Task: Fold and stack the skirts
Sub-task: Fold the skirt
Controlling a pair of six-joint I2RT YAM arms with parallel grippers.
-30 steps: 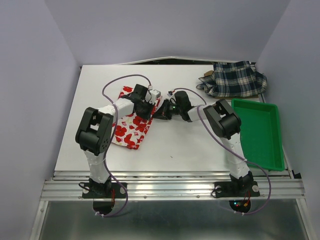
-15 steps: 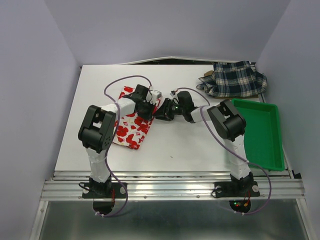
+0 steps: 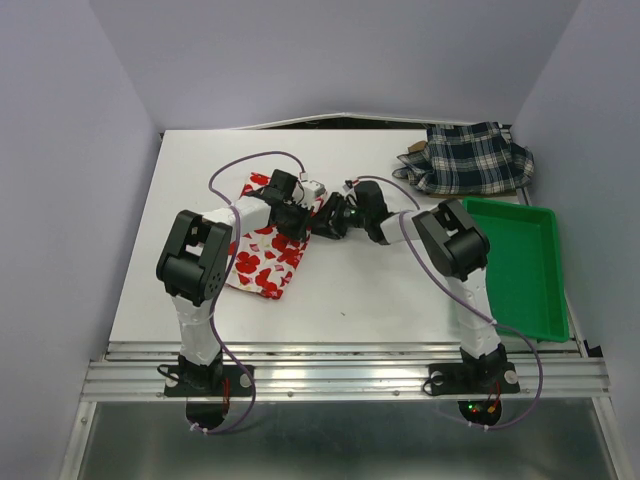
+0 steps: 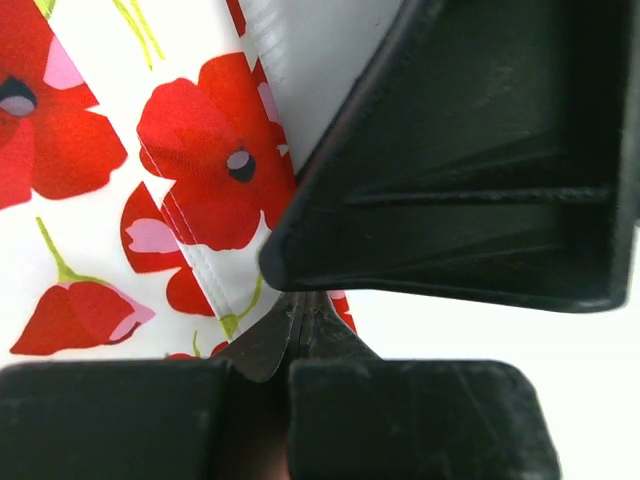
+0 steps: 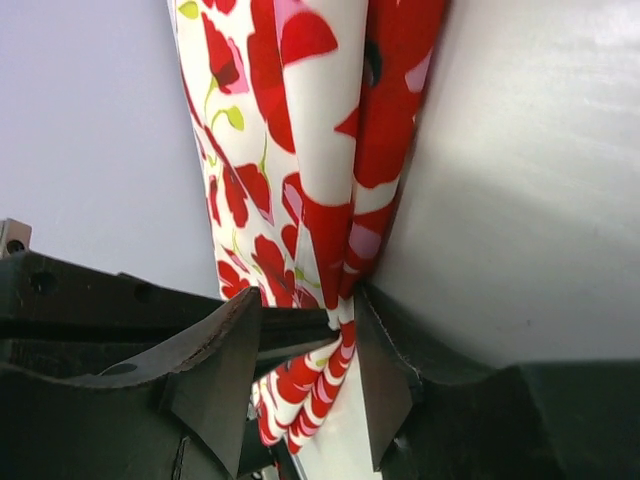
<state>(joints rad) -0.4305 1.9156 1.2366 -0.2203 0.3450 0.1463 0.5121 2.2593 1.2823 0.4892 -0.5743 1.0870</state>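
Left end effector (image 4: 300, 312) pinches floral skirt (image 4: 190, 170) hem; right end effector (image 5: 305, 380) spread around fold.

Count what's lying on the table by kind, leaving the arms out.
Skirts: 3 (floral skirt, plaid skirt, tan skirt only peeking out from under the plaid one)
Trays: 1 (green tray)
Total: 4

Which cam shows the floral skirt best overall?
Top external: nearly the whole floral skirt, left arm over one edge. Left wrist: only a hem patch at the shut left gripper. Right wrist: a bunched fold between the right gripper's parted jaws.
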